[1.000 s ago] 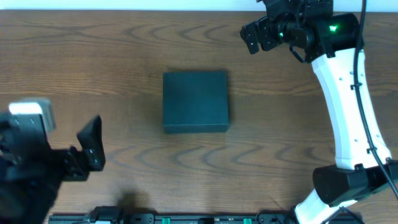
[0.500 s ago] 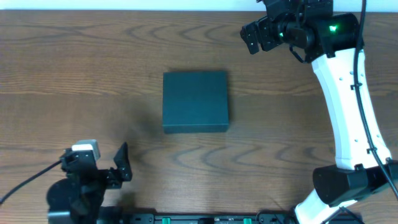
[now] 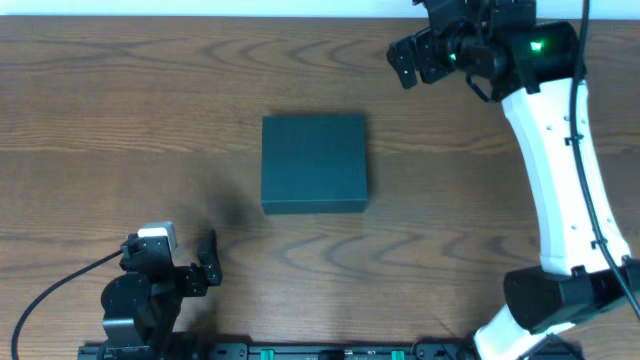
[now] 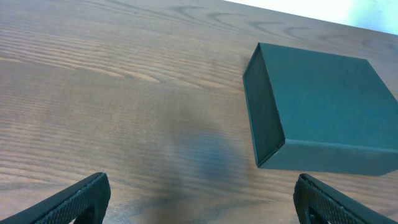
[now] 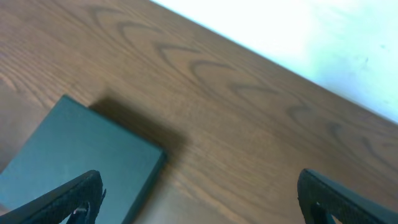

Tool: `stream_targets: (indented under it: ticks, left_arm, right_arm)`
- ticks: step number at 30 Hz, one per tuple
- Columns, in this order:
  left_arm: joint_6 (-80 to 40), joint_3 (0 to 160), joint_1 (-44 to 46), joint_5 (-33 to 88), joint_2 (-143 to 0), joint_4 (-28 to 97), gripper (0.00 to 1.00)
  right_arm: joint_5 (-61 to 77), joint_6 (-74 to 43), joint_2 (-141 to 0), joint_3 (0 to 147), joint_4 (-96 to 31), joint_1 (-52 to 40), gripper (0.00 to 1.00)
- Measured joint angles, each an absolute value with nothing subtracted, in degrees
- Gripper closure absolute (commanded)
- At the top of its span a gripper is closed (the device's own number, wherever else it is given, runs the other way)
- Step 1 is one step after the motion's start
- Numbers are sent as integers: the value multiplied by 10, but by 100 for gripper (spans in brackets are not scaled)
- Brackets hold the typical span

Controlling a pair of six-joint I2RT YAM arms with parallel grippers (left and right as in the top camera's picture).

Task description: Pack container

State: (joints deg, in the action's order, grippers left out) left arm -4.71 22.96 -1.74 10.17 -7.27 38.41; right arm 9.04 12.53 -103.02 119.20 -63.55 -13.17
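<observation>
**The left gripper (image 3: 207, 262) and the right gripper (image 3: 412, 55): jaws apart, nothing held**

The left gripper sits low at the near left edge of the wooden table (image 3: 120, 100), well apart from the container (image 3: 314, 160). The right gripper hangs over the far right corner, also clear of the container. The container, a dark teal square box with its lid shut flat, lies at the table's centre. The left wrist view shows it ahead and to the right. The right wrist view shows much of it, with two corners, at lower left.
</observation>
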Motion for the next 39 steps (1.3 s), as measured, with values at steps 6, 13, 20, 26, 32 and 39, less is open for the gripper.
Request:
stream_targets:
  ticks: [6,13,20,26,32,39]
  left_arm:
    - [-47,230,-17,102,-72,384,5]
    - [-47,230,-17,103,-71,385,5]
    - [-47,231,-17,103,-70,383,5]
    - [-47,231,-17,103,-70,384,5]
    - [-47,231,-17,103,-70,383,5]
    - [-47,231,-17,103,-70,383,5]
  right_arm:
    - [58,126,-882,1187,-648,-165,1]
    - [51,137,-537,809,-381,-165,1]
    - [60,139,-328,384,-248,-156,1]
    - [72,139,-122,186,-230,-139,1]
    - [75,140,-21,81,-230,-139,1]
    - [77,139,-8,72,-228,-139,1]
